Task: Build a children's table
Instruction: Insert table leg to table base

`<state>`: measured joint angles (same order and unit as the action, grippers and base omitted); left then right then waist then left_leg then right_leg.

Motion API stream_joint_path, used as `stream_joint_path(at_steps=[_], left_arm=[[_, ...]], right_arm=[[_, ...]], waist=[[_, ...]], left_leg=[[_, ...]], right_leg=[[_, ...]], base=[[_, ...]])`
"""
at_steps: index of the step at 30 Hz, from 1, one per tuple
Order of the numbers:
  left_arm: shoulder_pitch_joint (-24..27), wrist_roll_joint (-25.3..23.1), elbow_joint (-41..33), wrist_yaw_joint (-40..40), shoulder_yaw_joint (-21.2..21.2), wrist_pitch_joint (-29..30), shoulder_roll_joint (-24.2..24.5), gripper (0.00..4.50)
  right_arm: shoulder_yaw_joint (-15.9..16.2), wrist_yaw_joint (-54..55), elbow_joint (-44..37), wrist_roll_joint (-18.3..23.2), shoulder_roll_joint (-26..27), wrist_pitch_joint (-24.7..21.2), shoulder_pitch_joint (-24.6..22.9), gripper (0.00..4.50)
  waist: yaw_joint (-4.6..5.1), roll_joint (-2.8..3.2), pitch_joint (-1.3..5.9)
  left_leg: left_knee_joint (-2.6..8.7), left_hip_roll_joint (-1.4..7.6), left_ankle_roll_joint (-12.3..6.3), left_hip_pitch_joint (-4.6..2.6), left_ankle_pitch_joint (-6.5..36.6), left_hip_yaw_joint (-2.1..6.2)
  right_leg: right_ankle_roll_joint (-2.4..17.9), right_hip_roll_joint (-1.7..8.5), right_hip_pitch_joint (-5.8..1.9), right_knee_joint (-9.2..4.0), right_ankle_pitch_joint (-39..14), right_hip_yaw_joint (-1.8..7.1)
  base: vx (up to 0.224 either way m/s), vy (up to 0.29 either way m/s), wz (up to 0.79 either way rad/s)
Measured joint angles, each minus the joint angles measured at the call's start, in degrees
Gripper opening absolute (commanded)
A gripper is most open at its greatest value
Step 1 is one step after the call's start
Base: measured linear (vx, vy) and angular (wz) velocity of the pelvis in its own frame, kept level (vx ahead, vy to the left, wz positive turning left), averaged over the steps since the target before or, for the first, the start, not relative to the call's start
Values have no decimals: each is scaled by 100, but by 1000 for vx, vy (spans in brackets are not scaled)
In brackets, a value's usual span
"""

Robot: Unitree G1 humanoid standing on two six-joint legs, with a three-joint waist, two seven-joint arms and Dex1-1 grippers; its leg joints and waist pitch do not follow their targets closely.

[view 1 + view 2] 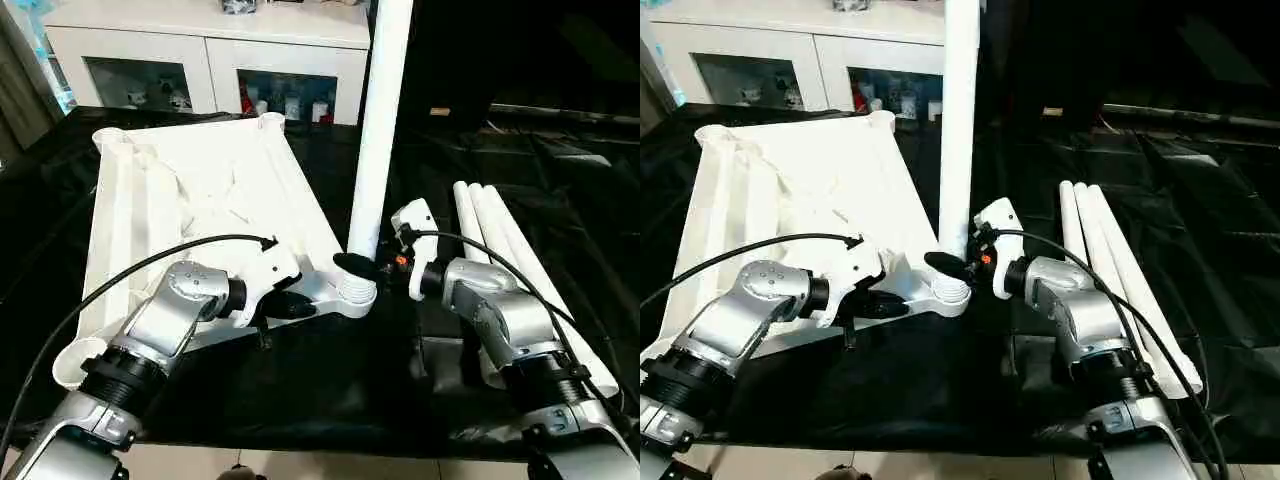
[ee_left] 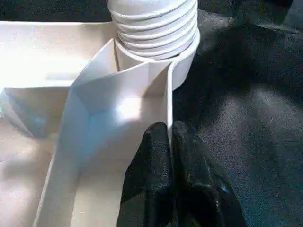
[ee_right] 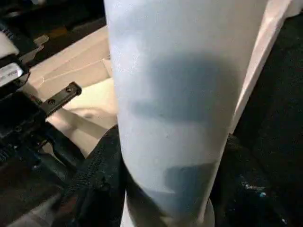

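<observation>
White tabletop (image 1: 200, 200) lying underside-up on the black-draped table (image 1: 330, 390), one leg (image 1: 378, 130) standing upright in its near corner socket (image 1: 352, 293), right gripper (image 1: 955, 262) clamped around that leg's base, left gripper (image 2: 170, 142) apparently pinching the tabletop's rim beside the socket, three spare legs (image 1: 500, 250) lying right of the socket.

White tabletop (image 1: 790, 190) lies underside up on the black-draped table (image 1: 940, 390). One leg (image 1: 960, 120) stands upright in the threaded corner socket (image 1: 952, 292) at the tabletop's near right corner. Right gripper (image 1: 952, 265) clasps the leg's base; left gripper (image 1: 885, 305) pinches the tabletop's rim beside the socket. Three spare legs (image 1: 1110, 270) lie side by side toward the table's right edge.
</observation>
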<state>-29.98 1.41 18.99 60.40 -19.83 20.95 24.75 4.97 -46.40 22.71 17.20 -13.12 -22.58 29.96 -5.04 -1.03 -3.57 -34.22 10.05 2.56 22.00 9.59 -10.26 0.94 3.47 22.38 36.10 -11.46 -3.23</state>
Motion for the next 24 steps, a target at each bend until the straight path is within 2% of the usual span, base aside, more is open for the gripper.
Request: stream_joint_path(at_steps=[8, 14, 19, 24], left_arm=[[-43, 10, 100, -10, -1, -23, -57, 0], [-85, 16, 220, 4, -11, -85, -78, 0], [-151, 27, 376, 7, -26, -122, -114, 0], [-204, 29, 487, 7, -31, -143, -122, 0]], right_arm=[[-355, 166, -88, 336, 115, -12, -309, 190], [-492, 244, -261, 443, 216, 294, -691, 190], [-513, 367, -395, 439, 325, 647, -962, 190], [-442, 427, -459, 331, 350, 888, -1098, 190]], waist=[[-15, 20, 2], [-26, 91, 15], [-32, 191, 27], [-30, 234, 22]], left_leg=[[1, 0, 0, -1, 0, 1], [4, -1, 1, -3, 1, 3], [7, -1, 1, -6, 1, 8], [12, -1, 1, -8, 1, 19]], right_leg=[[1, 0, -1, -2, 1, 0], [1, 0, -4, -7, 0, -1], [-15, 0, -8, -9, -9, -7], [-19, 0, -12, -9, -12, -19]], base=[[0, 0, 0], [0, 0, 0], [0, 0, 0], [0, 0, 0]])
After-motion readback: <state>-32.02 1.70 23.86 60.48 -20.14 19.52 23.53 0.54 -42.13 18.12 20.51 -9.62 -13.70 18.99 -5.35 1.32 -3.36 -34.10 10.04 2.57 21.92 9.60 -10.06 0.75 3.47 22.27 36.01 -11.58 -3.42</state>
